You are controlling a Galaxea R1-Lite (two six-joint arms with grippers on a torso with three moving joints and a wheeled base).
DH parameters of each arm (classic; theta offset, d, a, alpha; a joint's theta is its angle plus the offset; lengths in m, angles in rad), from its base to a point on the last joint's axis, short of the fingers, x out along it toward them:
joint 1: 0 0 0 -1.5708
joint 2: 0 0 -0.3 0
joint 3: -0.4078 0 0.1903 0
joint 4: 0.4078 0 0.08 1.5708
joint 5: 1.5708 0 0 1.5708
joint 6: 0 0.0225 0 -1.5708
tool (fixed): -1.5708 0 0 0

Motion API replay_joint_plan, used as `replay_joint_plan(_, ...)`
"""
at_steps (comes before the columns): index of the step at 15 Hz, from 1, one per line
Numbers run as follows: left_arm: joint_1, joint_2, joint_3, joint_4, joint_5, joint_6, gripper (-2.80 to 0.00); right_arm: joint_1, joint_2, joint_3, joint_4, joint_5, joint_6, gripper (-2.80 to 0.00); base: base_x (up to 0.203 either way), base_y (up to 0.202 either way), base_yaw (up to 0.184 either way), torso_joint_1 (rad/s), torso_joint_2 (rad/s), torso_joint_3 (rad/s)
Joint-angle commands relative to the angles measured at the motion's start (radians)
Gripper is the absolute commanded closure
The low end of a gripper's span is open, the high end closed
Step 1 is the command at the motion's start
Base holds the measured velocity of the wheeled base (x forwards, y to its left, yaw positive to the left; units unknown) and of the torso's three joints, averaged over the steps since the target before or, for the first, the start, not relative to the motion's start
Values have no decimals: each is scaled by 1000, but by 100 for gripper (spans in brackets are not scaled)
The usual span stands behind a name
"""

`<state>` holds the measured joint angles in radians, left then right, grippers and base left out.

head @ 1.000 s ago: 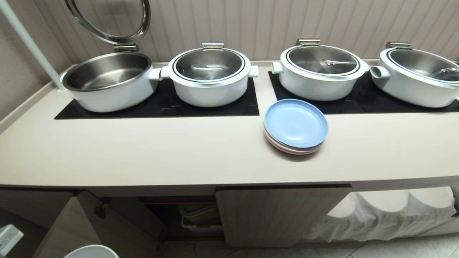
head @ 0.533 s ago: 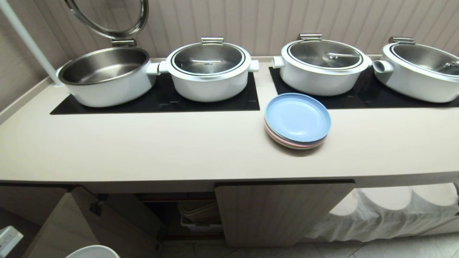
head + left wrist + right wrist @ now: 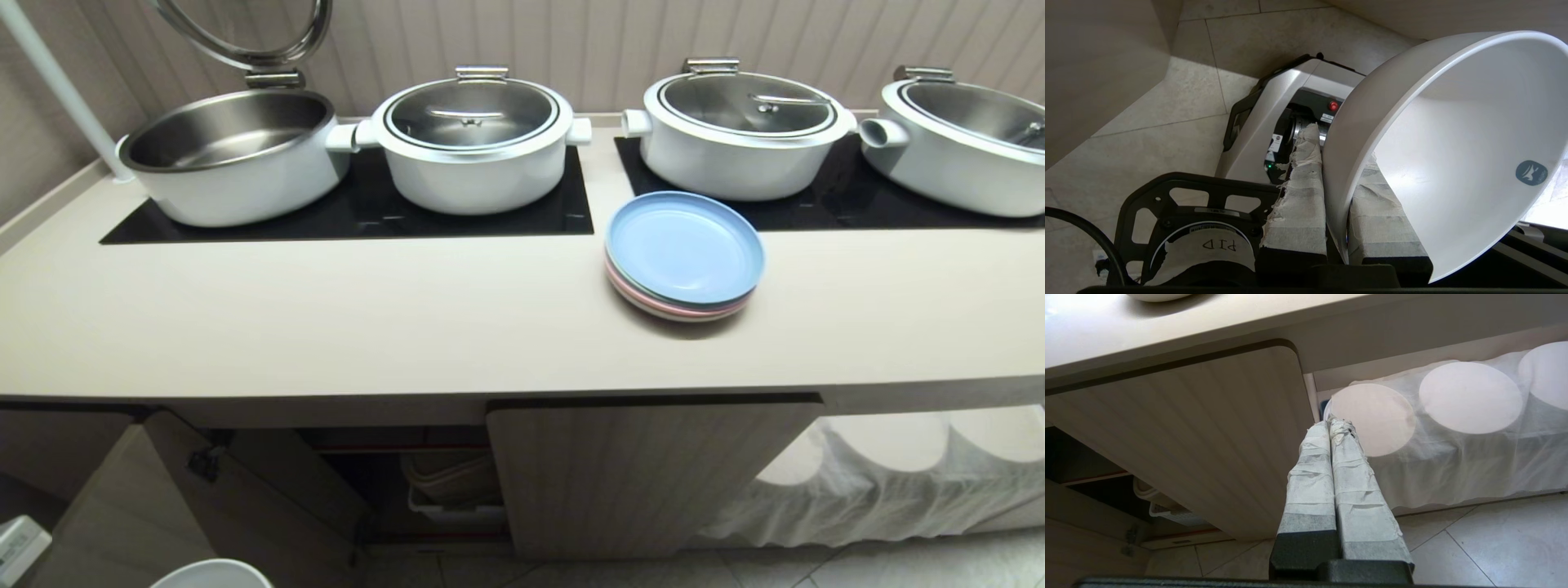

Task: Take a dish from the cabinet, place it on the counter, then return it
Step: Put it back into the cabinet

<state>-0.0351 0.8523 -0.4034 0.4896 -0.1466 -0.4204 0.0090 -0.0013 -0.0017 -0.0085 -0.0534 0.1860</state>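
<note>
Bowl in the left gripper: its taped fingers pinch the white rim, one outside the wall and one inside, and the bowl tilts on its side with its hollow open to the wrist view. A small grey mark sits on its inner wall. Under it lie pale floor tiles and the robot's grey base, where a red light shows. From the head view only a sliver of white rim shows at the lower left, low in front of the cabinet and well below the counter.

On the counter stands a stack of plates, blue on top and pink beneath, just before the black hob panels. Four white pots line the back; the leftmost has its lid raised.

The cabinet's left door stands open, showing a dark inside with a pale basket; the ribbed middle door is closed. To the right a white cloth drapes over round shapes.

The right gripper hangs low before the closed door, its taped fingers pressed together on nothing.
</note>
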Motion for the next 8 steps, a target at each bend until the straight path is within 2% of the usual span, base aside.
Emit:
replay_joint_plan(1, -5, 2, 0, 3, -1, -3, 0, 0, 1, 0, -1, 0, 1, 0, 0, 0, 0, -150, 318, 168)
replay_joint_plan(8, -12, 2, 0, 3, -1, -4, 0, 0, 1, 0, -1, 0, 1, 0, 0, 0, 0, -167, 344, 179)
